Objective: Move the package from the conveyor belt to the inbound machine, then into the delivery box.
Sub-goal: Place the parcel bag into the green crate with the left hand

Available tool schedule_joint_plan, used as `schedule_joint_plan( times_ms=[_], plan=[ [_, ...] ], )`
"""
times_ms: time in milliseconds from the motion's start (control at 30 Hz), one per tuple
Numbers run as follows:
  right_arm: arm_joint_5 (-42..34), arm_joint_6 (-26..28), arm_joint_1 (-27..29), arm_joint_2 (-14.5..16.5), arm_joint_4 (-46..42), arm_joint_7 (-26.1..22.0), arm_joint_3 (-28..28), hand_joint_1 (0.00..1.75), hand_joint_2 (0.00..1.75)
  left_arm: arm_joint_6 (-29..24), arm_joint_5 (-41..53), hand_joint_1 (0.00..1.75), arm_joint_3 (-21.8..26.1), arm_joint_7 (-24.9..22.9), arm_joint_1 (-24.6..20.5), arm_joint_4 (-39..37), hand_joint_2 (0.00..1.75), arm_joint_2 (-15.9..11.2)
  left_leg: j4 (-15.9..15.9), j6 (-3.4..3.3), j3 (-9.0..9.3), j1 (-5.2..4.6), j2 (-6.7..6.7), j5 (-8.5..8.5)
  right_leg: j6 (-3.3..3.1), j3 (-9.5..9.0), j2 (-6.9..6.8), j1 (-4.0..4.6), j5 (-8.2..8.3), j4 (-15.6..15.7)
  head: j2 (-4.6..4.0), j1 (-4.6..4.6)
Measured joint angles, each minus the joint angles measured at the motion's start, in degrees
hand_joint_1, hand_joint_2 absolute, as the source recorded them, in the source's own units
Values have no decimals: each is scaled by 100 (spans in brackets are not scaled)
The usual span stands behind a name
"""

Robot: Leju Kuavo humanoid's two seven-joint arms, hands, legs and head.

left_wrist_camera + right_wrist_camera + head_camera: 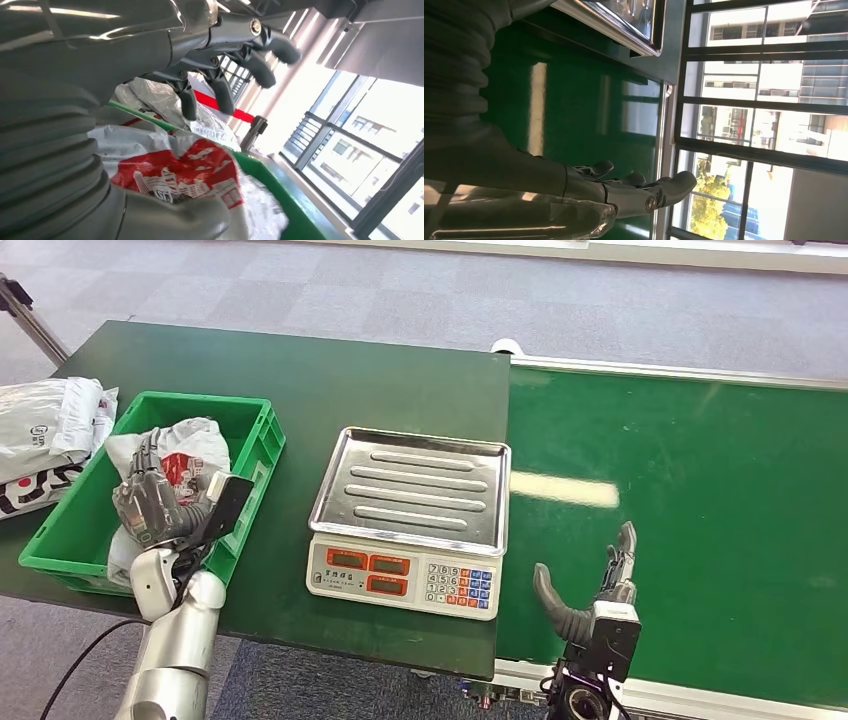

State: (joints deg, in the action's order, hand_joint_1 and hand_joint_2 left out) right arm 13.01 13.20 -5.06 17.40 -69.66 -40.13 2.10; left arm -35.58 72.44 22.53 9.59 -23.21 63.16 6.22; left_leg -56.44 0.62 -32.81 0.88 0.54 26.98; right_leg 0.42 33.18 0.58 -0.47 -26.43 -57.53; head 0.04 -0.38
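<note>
The package (185,455), a white plastic bag with red print, lies inside the green delivery box (258,440) at the table's left. My left hand (150,502) hovers in the box right over it, fingers spread and not closed on it. The left wrist view shows the package (185,170) under the hand, with the fingers (225,95) stretched out above it. My right hand (600,590) is open over the near edge of the green conveyor belt (700,500), holding nothing. In the right wrist view the right hand (624,187) is above the bare belt (574,110).
The scale with a steel tray (410,490) stands between box and belt, nothing on it. Its tray corner (624,20) appears in the right wrist view. More white bags (45,435) lie on the table left of the box.
</note>
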Motion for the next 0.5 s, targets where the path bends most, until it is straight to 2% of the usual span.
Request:
schedule_joint_plan(
  times_ms=[67,133,267,400,500],
  plan=[
    [9,0,0,1,0,0,13,0,175,-24,-129,0,-111,-8,11,-93,87,-49,0,0,0,0,2,0,0,0,0,0,0,0,0,-1],
    [6,4,0,2,0,0,19,0,175,-99,-537,0,-163,214,21,-143,0,-77,0,0,0,0,1,0,0,0,0,0,0,0,0,-1],
    [-52,32,1,4,0,0,8,0,175,-177,-1287,0,-109,1324,95,3,0,-19,0,0,-1,0,4,0,0,0,-1,0,0,0,0,0],
    [-117,96,-5,5,0,0,-57,0,175,-178,-1986,0,189,2692,234,572,0,310,0,0,-3,-1,0,1,0,0,0,-1,0,0,0,1],
    [-188,157,-27,5,0,0,-148,0,175,-178,-2737,0,186,2999,502,1338,0,546,0,2,-3,-1,-8,3,0,3,4,-1,0,0,0,0]
  ],
)
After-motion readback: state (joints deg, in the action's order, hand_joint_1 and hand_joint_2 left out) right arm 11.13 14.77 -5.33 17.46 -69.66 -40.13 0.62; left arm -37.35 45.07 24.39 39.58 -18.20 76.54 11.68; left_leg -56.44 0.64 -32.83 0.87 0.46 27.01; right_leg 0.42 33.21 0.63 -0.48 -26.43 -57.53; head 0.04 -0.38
